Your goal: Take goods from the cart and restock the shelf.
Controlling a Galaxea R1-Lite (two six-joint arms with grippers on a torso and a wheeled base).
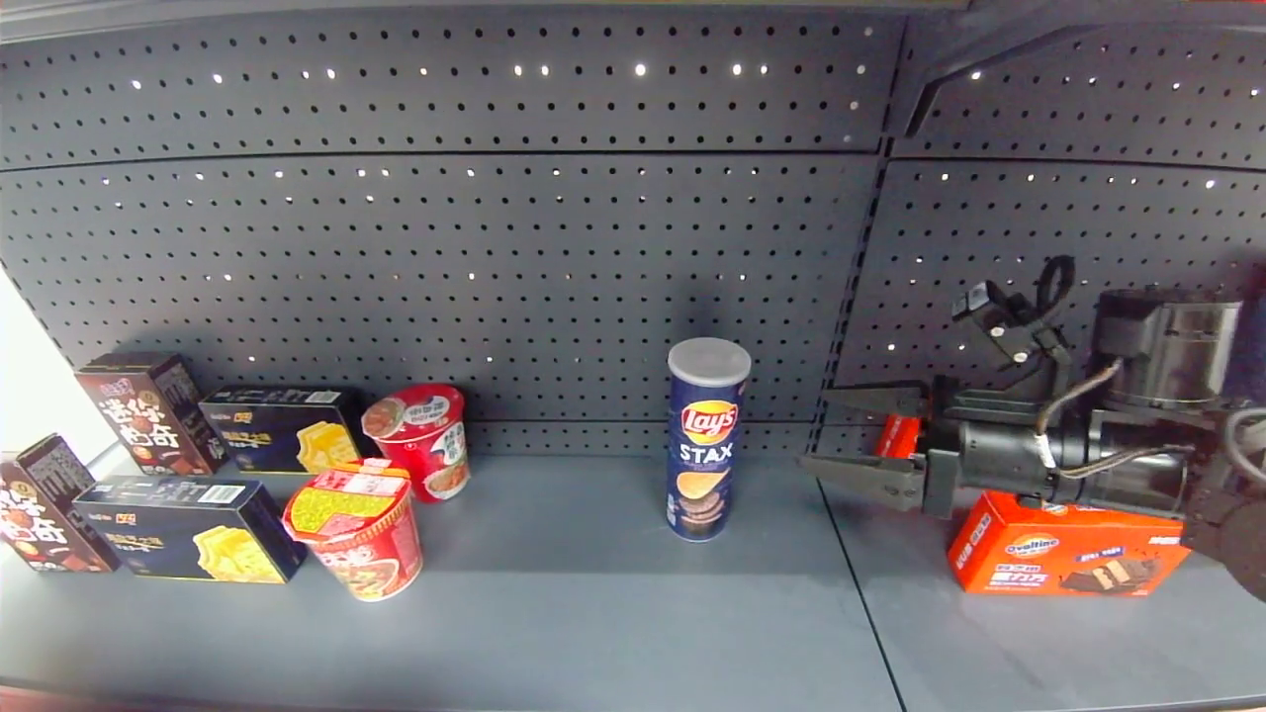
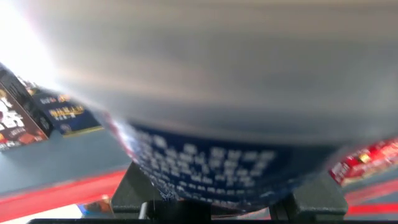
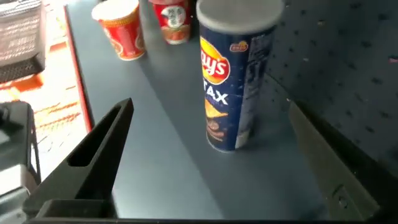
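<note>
A dark blue chips can [image 1: 707, 440] with a grey lid stands upright on the grey shelf [image 1: 593, 603], close to the pegboard back wall. My right gripper [image 1: 859, 437] hovers just to the right of it, open and empty, fingers pointing at the can. The right wrist view has the same can [image 3: 236, 81] standing free beyond the spread fingers of the gripper [image 3: 210, 106]. In the left wrist view a second blue can [image 2: 211, 168] with white print sits very close, blurred, between the dark fingers [image 2: 134, 193] of my left gripper.
An orange box [image 1: 1068, 554] lies under my right arm. On the shelf's left stand two red cup noodles [image 1: 361, 529] [image 1: 420, 440], two dark boxes [image 1: 193, 529] [image 1: 282, 425] and two brown boxes [image 1: 148, 410] [image 1: 40, 504]. A black wire basket [image 3: 18, 37] is beyond the shelf edge.
</note>
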